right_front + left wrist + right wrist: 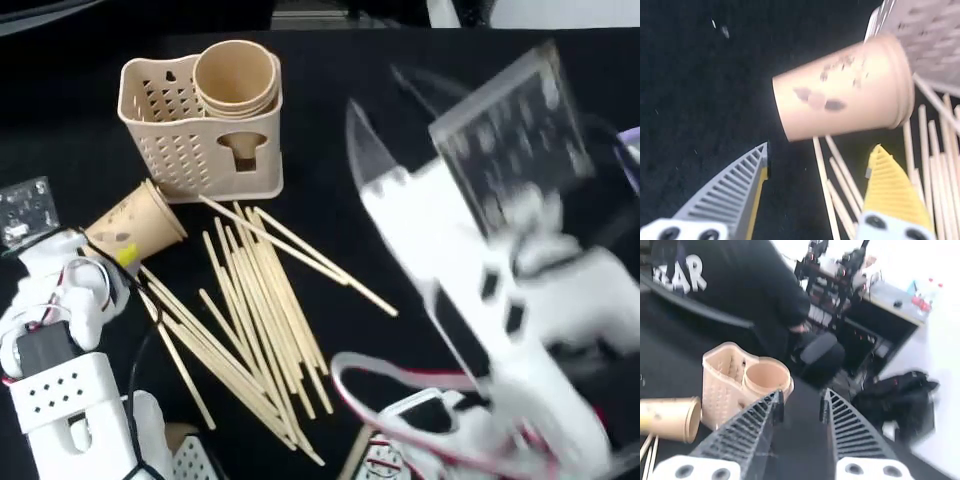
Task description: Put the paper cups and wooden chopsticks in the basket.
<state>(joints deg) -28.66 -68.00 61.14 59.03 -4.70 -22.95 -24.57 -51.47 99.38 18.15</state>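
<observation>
Seen from the high view, a beige perforated basket (200, 135) stands upright on the black table (90, 130) with the stacked paper cups (237, 78) already seated in one of its compartments. A lone paper cup (135, 222) lies on its side just beside the basket's near corner, rim towards the basket. The wooden chopsticks (255, 320) are spread loose across the table in a fan in front of the basket, a few crossing the rest at an angle. The left arm (55, 350) sits at the near left edge, close behind the fallen cup, while the right arm (480, 270) is raised above the right side of the table, blurred. In the left wrist view, the left gripper (822, 147) is spread wide and holds nothing; the lone paper cup (845, 95) lies just beyond its fingertips, apart from both, with the basket (925, 35) behind the cup's rim and the wooden chopsticks (935, 165) running alongside, the ends of several reaching up to the cup. In the right wrist view, the right gripper (802, 391) is parted by a narrow gap with nothing between its fingers, held in the air and well apart from the basket (722, 375). The stacked paper cups (767, 377) show in the basket, and the lone paper cup (670, 417) lies beside it on the table.
</observation>
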